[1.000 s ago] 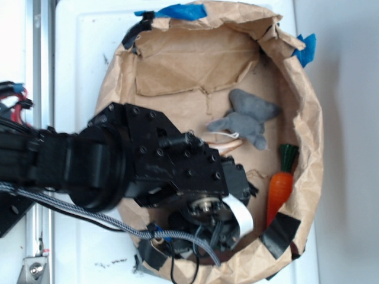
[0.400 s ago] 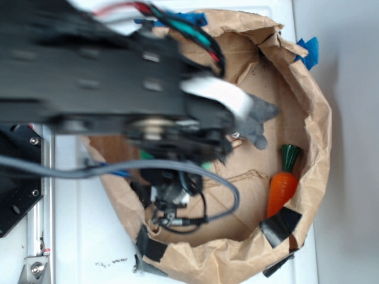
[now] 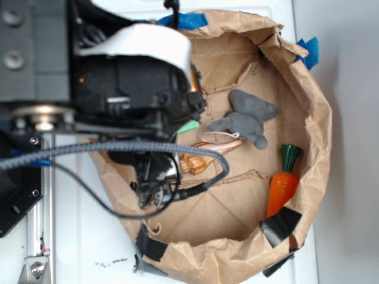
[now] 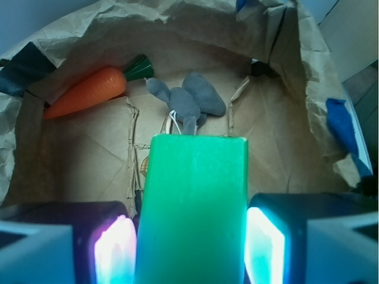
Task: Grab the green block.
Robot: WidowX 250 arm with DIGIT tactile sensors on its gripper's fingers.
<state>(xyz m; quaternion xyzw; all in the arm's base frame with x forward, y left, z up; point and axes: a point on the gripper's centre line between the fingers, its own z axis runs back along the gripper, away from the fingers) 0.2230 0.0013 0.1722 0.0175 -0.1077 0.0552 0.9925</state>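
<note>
Clamping the green block between its pads, the gripper holds it, long axis pointing forward toward the grey plush mouse.

A: Green block status?
B: Flat solid-green slab, smooth faces, squared far edge. Clamped between both glowing pads, long axis pointing away, filling the near centre of wrist view.
A: Exterior?
B: Only a green corner showing left of centre; rest hidden.
</note>
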